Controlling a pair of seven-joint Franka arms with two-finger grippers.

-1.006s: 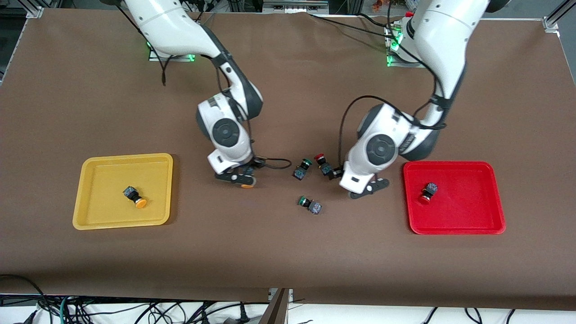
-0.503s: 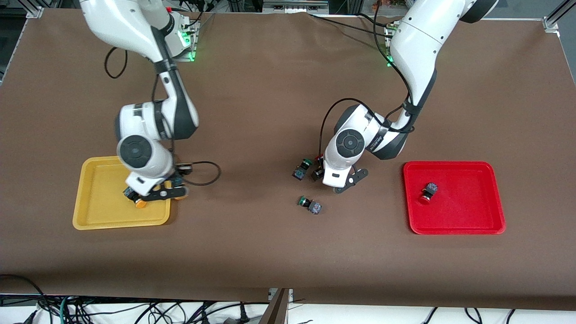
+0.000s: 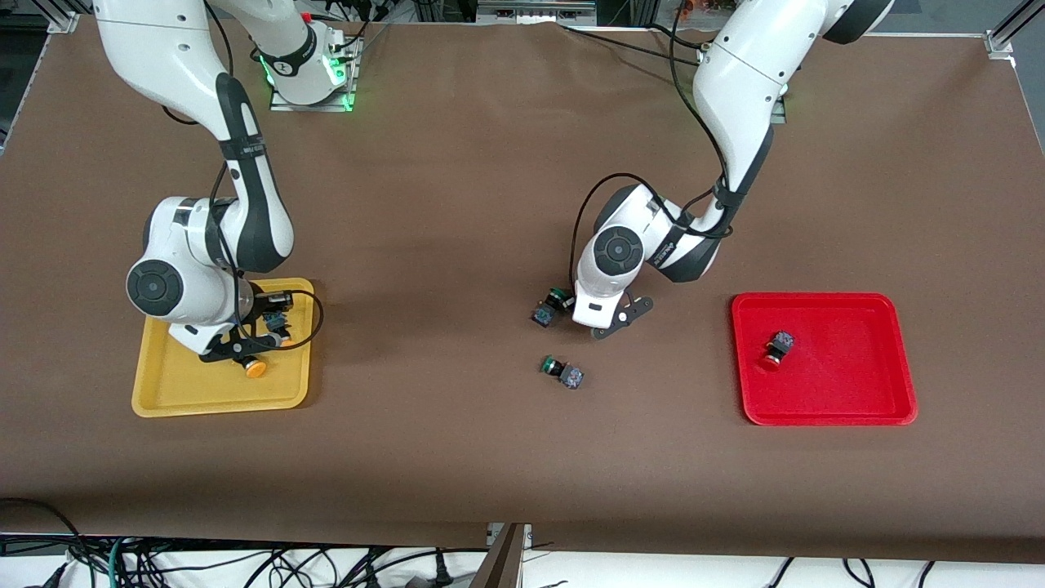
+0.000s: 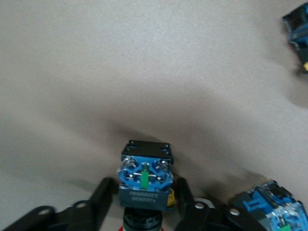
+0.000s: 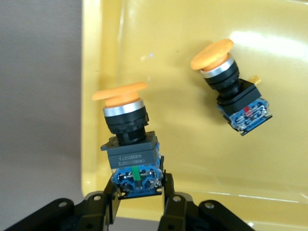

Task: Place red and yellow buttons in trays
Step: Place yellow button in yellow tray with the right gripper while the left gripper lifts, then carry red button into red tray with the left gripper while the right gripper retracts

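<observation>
My right gripper is shut on the dark body of a yellow button and holds it, cap away from the wrist, just over the yellow tray. A second yellow button lies in that tray, and it also shows in the right wrist view. My left gripper is low at the table's middle. Its fingers stand open on either side of a red button, with a small gap on each side. The red tray holds another red button.
A green-capped button lies right beside the left gripper and also shows in the left wrist view. Another green-capped button lies nearer the front camera. The yellow tray's floor is bare around the two buttons.
The right arm has carried the yellow button from the table's middle to over the yellow tray. The left gripper has shifted toward the green button and now straddles the red button.
</observation>
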